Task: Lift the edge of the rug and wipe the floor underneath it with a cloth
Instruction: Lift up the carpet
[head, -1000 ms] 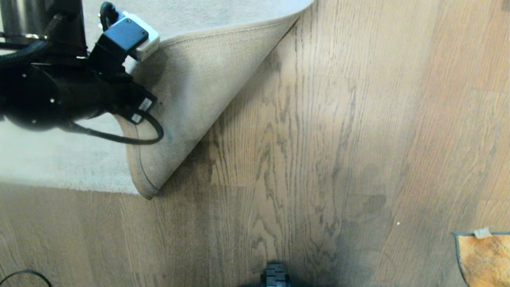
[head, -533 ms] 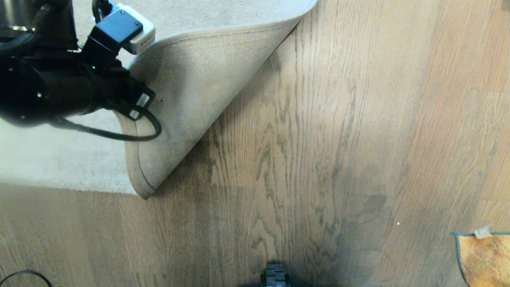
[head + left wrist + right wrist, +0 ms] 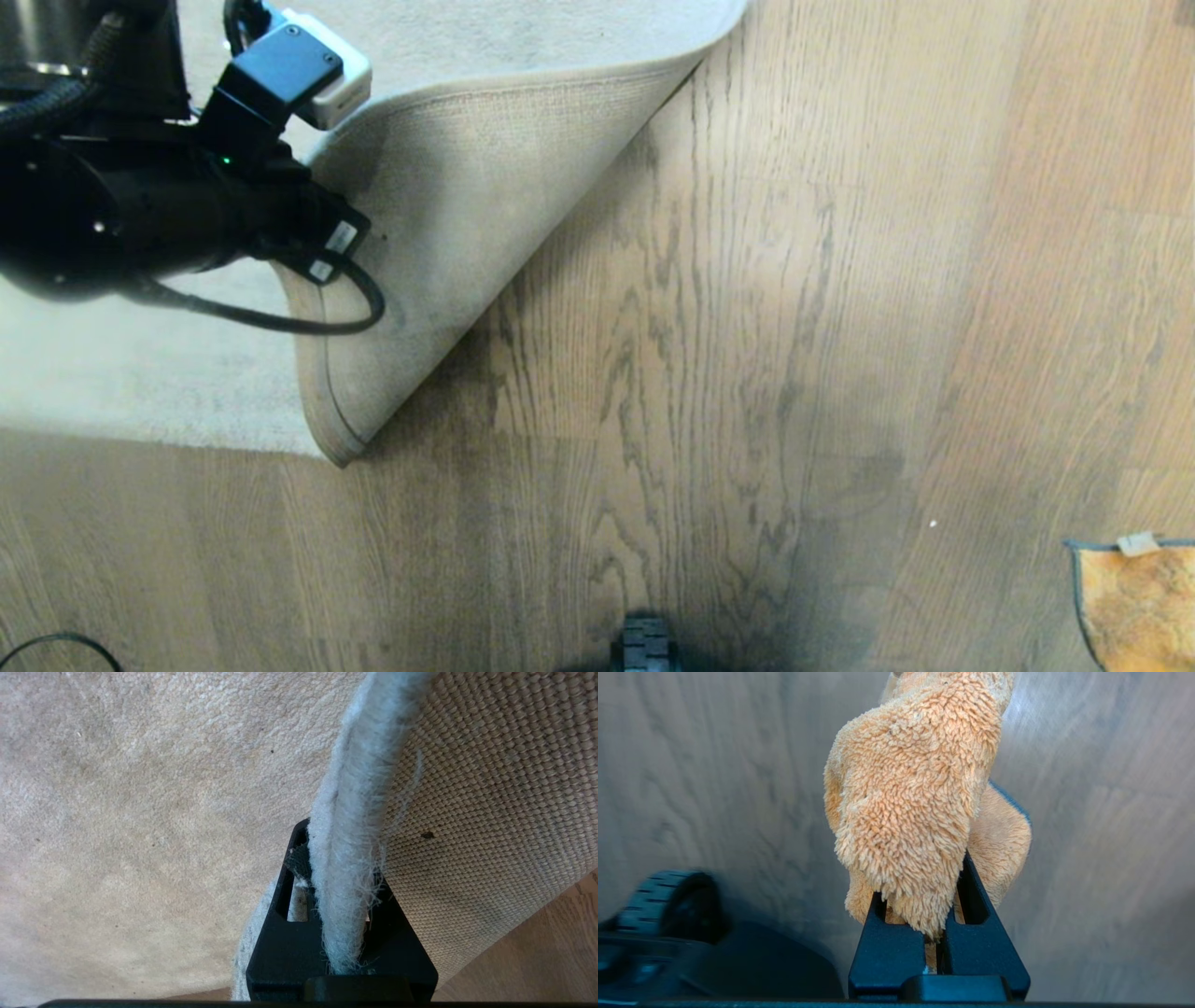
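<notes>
Left gripper, upper left of the head view, pinches the pale grey rug edge, folded back with beige backing up, off the wood-grain floor. Right gripper clamps the fuzzy orange cloth, lower right corner.

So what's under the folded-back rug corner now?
Bare wood floor shows where the rug edge is peeled back by the left gripper, with no debris visible there. Floor beneath the folded flap itself stays hidden.
</notes>
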